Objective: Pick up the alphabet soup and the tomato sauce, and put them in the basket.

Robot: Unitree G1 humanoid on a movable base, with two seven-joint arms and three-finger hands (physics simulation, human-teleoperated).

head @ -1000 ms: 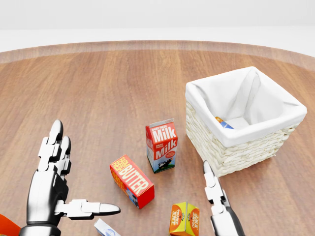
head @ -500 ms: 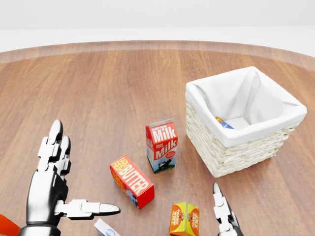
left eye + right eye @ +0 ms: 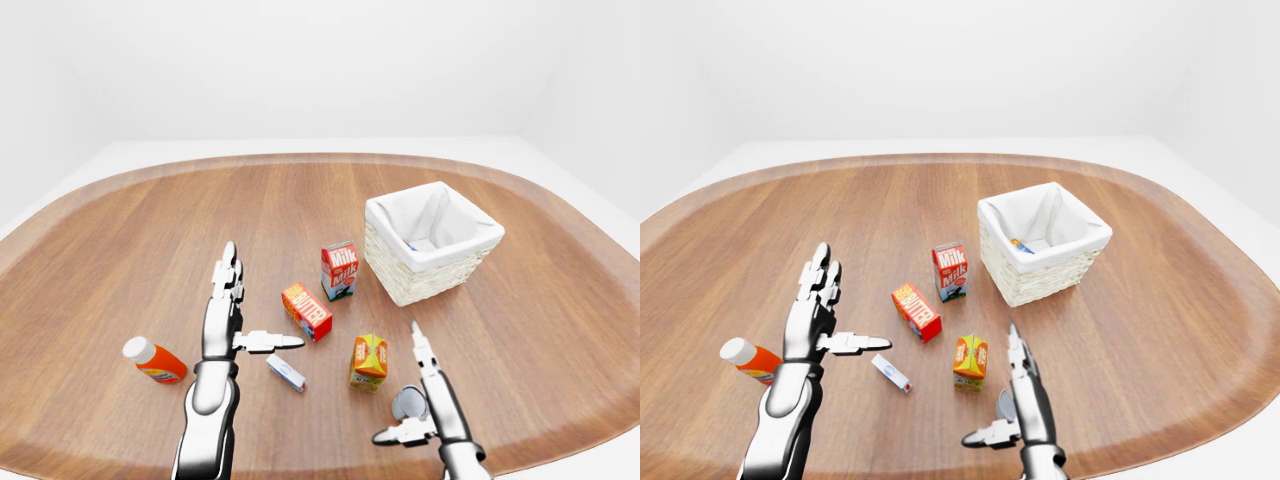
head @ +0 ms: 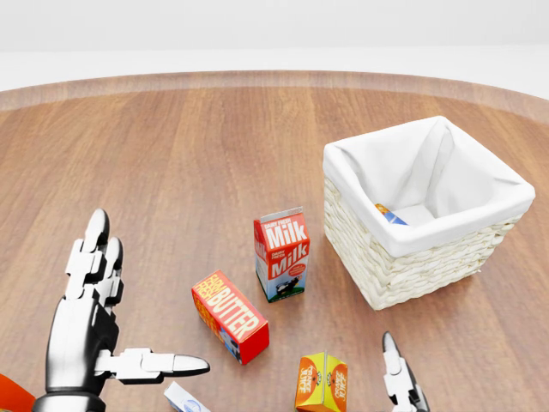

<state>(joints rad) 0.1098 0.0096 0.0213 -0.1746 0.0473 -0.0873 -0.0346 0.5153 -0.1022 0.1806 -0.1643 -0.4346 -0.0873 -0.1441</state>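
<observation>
Left-eye view: both hands released, right hand [image 3: 425, 395] beside a can [image 3: 407, 403], perhaps the sauce; basket [image 3: 432, 243] at 1 o'clock; left hand [image 3: 228, 320] idle.

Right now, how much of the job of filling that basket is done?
Done: one orange-and-blue item lies in the basket; which product it is, I cannot tell. In hand: nothing; the left hand and right hand are both open. Left: a grey can lying beside the right hand, likely the second target, not yet lifted.
</observation>
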